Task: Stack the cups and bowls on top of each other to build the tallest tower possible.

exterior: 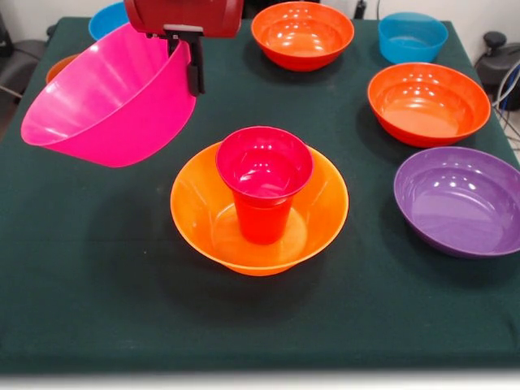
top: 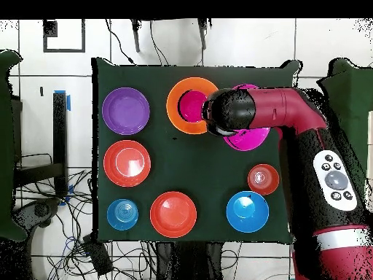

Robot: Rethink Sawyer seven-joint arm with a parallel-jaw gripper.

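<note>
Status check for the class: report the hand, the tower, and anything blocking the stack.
Hand shut on large pink bowl, held tilted above the table. Tower: cup upright in yellow-orange bowl. Nothing blocking.

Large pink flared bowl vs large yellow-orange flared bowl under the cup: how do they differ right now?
Pose: the large pink flared plastic bowl is tilted and off the table, its rim held at the gripper; the large yellow-orange flared plastic bowl sits level on the green table.
Contents: the pink bowl looks empty; the yellow-orange bowl holds an upright orange-red translucent tumbler.
Depth: the pink bowl looks deeper.
Shared: glossy plastic with flared walls.
</note>
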